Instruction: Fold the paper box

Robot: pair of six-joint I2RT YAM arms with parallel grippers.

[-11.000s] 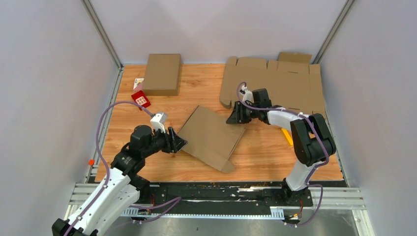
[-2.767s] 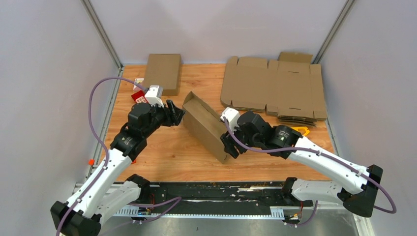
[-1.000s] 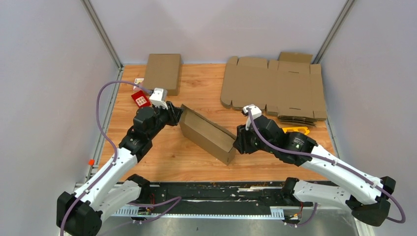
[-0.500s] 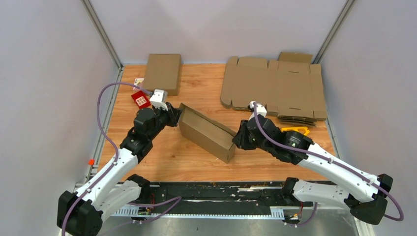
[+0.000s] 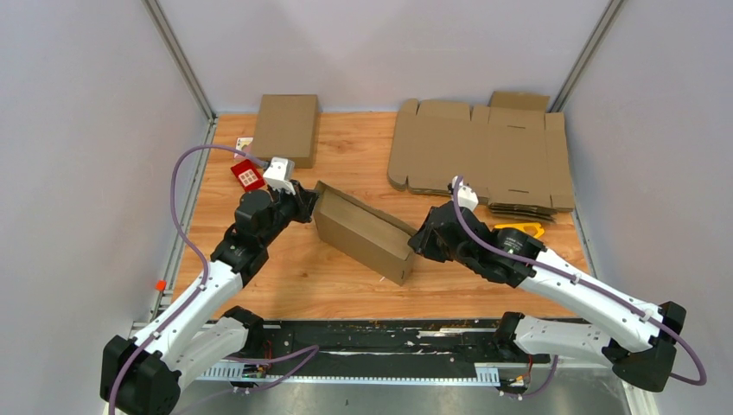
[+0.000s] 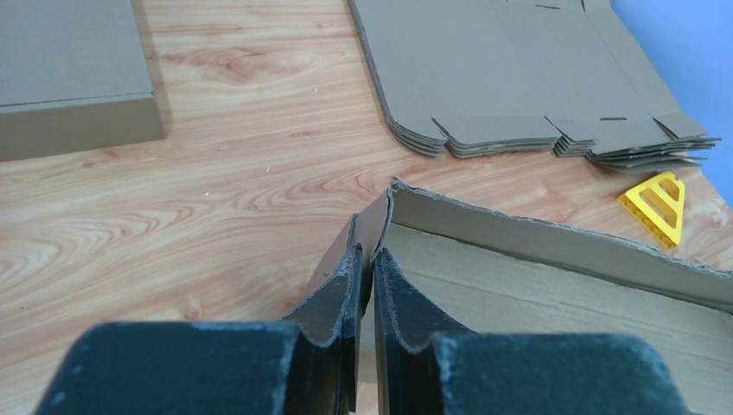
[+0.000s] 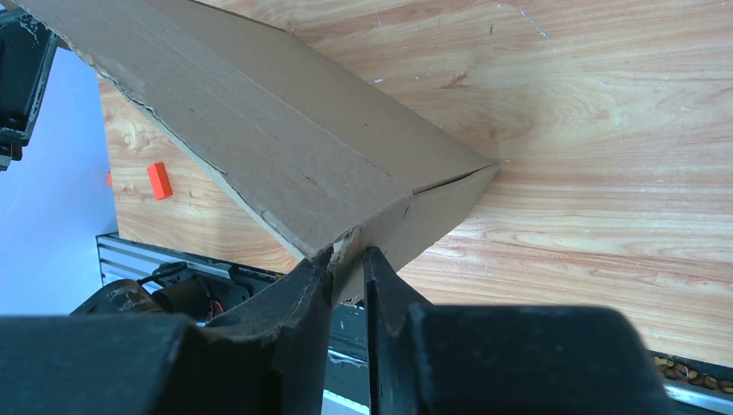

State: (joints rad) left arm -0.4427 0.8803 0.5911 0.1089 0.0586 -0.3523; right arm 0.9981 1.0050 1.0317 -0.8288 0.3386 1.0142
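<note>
One small orange block [image 5: 160, 284] is seen at the far left, off the edge of the wooden table [image 5: 285, 281]. Toward the far left corner a red card [image 5: 247, 175] is laid just beside a closed brown box [image 5: 285, 130], which is lying flat. Next to the right, the left gripper [image 5: 307, 206] is found at the left end of the paper box [image 5: 363, 235]; in the left wrist view its fingers [image 6: 341, 294] are pressed together on the upright end flap, with a thin edge of cardboard caught between them. The paper box is placed on the table near the middle, between the two grippers, laid slantwise from far left to near right, with its walls partly raised. At its near right corner the right gripper [image 5: 421, 242] is met; in the right wrist view its fingers [image 7: 298, 298] are still partly open around the torn corner where the long wall and the end flap are joined. Farther right, at the far side, a stack of flat unfolded cartons [image 5: 484, 156] is spread, and a yellow plastic tool [image 5: 519, 229] is laid just in front of it
</note>
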